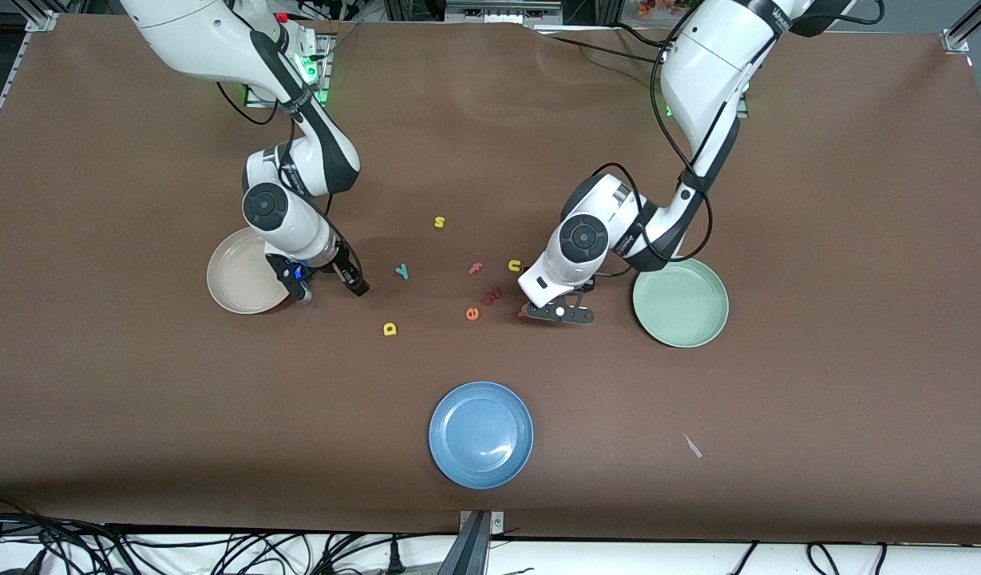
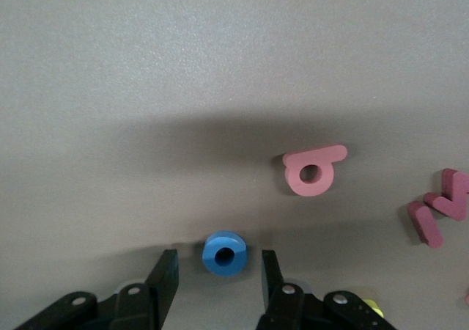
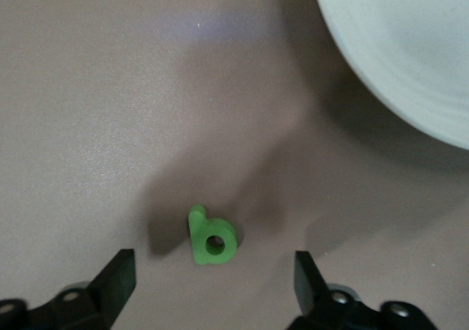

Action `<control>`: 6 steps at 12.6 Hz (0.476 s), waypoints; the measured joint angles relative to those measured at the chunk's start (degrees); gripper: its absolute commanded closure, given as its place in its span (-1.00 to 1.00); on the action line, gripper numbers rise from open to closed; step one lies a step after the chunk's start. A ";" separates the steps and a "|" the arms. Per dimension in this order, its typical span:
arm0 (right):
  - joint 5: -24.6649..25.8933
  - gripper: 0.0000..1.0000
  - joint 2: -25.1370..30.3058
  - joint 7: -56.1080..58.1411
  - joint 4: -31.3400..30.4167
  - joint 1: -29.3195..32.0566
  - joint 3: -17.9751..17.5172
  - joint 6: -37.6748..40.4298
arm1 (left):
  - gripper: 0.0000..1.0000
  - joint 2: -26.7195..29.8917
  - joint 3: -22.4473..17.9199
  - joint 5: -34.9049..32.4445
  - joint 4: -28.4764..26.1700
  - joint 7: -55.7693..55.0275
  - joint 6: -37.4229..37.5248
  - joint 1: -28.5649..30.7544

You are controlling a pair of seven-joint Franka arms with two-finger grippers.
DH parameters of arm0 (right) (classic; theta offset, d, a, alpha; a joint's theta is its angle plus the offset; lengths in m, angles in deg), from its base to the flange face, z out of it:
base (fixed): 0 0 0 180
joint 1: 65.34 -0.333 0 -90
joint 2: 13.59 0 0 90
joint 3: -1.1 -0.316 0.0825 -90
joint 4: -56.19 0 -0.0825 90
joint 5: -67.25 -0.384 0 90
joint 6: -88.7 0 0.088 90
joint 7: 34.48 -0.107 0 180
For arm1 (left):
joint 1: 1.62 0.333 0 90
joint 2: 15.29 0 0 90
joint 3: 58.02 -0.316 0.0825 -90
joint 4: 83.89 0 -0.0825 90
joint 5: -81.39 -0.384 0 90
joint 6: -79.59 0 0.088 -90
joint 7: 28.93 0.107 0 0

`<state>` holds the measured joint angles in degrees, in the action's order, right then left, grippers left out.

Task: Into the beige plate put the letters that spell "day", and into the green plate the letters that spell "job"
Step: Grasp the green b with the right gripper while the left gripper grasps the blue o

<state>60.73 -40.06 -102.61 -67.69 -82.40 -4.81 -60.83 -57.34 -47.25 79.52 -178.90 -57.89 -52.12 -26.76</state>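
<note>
Front view showed a brown table with the beige plate (image 1: 239,281) at center left of the frame, empty. Just beside it the right gripper (image 1: 330,287) was down at the table, fingers spread wide. Right wrist view showed a green b (image 3: 212,237) lying flat on the table between those open fingers, touched by neither. Toward the middle of the frame lay a teal y (image 1: 402,271), a yellow d (image 1: 389,328) lower down, and a yellow s (image 1: 439,222) higher up. Next came a pink f (image 1: 476,268), an orange e (image 1: 472,313) and a yellow u (image 1: 514,265). Low in the center sat a blue plate (image 1: 480,434). The left gripper (image 1: 560,312) was also down at the table, jaws half open. Left wrist view showed a blue o (image 2: 225,253) between its fingers, ungripped, with a salmon-pink b (image 2: 314,171) nearby. At center right, the green plate (image 1: 680,303) was empty.
</note>
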 measured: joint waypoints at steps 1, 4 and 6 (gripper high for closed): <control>-0.02 -0.36 -0.10 -0.06 0.13 0.00 0.00 0.00 | -0.04 -0.09 0.00 0.00 0.00 -0.06 -0.19 -0.04; -0.03 -0.22 -0.84 -0.27 0.45 0.00 0.00 0.00 | 0.25 -0.77 -0.08 0.00 0.00 -0.28 -0.90 -0.55; -0.04 0.04 -1.18 -0.30 0.78 0.00 0.00 -0.08 | 0.83 -0.89 -0.32 -0.18 0.18 -0.72 -1.01 -0.82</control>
<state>60.69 -41.25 -102.91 -66.90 -82.40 -4.81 -60.91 -58.23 -47.57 79.35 -178.72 -58.62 -53.14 -27.58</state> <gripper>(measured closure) 0.392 0.617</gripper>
